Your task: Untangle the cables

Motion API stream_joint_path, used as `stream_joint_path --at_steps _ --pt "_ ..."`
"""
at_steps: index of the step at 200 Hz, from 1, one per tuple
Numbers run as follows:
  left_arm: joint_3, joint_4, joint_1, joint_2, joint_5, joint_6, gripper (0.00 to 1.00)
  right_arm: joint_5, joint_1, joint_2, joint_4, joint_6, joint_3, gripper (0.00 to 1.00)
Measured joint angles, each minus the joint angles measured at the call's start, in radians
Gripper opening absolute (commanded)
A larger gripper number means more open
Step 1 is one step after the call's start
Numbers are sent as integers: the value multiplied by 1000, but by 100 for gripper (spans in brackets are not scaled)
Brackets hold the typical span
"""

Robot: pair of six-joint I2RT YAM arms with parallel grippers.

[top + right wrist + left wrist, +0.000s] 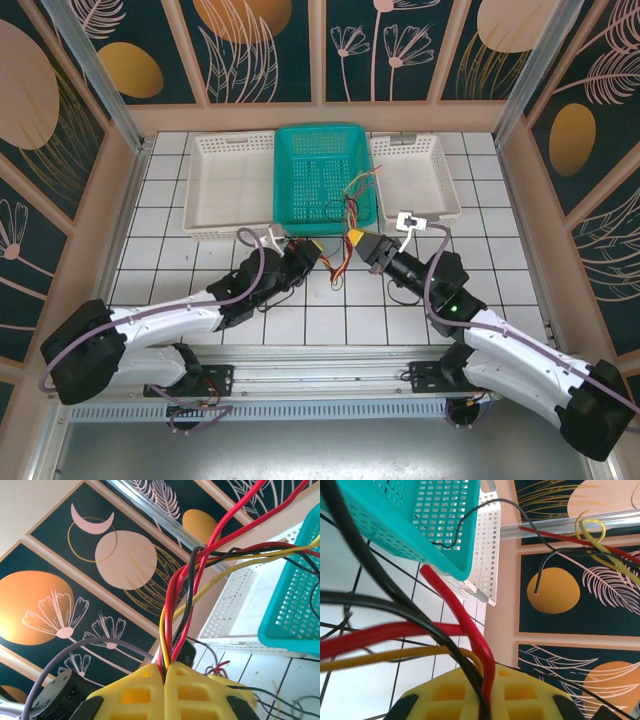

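Both sets of jaws are pressed shut on wire. Seen from its wrist camera, the left gripper (306,250) has its yellow fingers (450,695) closed, with a red and a black strand running down into the seam between them. The right gripper (362,240) has its yellow fingers (145,675) touching edge to edge, and a bundle of red, yellow and black strands rises out of that seam.

From above, the two grippers sit close together near the middle of the white tiled table (330,325), just on the near side of a teal basket (310,150). The cables (337,262) hang in a loose snarl between the two grippers, with a few strands resting on the tiles. More strands loop up over the near right corner of the teal basket. A white basket (420,175) stands just right of the teal one, and a second white basket (230,190) stands just left of it.

Judging from this, the step in hand is the grip before a pull: each arm holds part of the knot, and the knot is not yet separated. The next move likely calls for drawing the grippers slowly apart, one to the left and one to the right. The strands should slide through one another rather than cinch tighter, and the loops over the rim should not drag the teal basket along.
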Motion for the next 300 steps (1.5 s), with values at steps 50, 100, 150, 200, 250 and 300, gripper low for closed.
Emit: stream_joint_path --at_steps 50,100,150,200,250,300 --pt "-67 -103 -3 -167 -68 28 0 93 -2 -158 -180 -52 -6 0" --pt "-92 -269 -4 -268 -126 73 0 154 -2 -313 -358 -66 -86 0" --pt "-92 -379 -3 -282 -157 123 0 159 0 -499 -517 -58 -188 0" --pt "-92 -397 -3 -238 -160 151 0 158 5 -560 -553 -23 -269 0" --pt "-89 -418 5 -174 -181 182 0 189 -2 -563 -589 -13 -261 25" --pt "-89 -446 14 -99 -206 198 0 234 -8 -565 -640 -1 -229 51"
